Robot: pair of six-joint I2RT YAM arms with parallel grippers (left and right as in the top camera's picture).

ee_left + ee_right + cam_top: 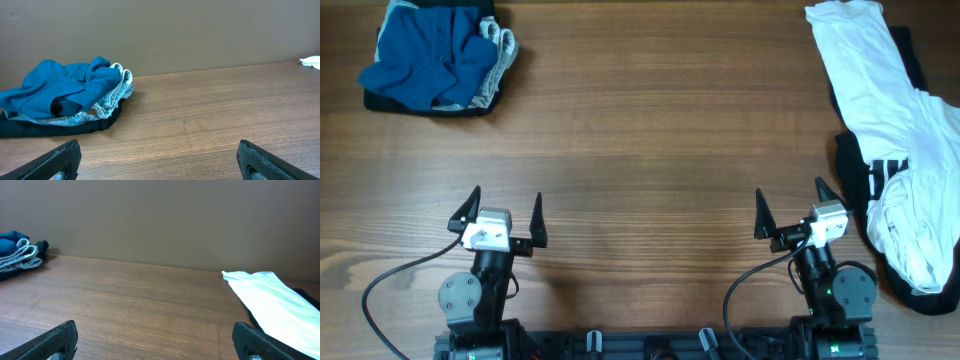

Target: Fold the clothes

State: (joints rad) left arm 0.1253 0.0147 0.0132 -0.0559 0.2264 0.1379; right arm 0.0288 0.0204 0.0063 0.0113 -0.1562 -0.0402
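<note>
The clothes, a blue shirt [430,55], lie crumpled in a heap at the table's far left corner, on top of other fabric. The shirt also shows in the left wrist view [60,87] and, just at the left edge, in the right wrist view [10,242]. My left gripper [506,200] is open and empty near the front edge, well short of the shirt; its wrist view shows its fingers [157,152] spread wide over bare wood. My right gripper [790,192] is open and empty at the front right [155,332].
A pale-blue striped denim piece [501,48] and a black fabric [420,103] lie under the shirt. A white garment with black stripes [880,110] sprawls along the right edge over black cloth, close to my right gripper. The table is brown wood [650,130].
</note>
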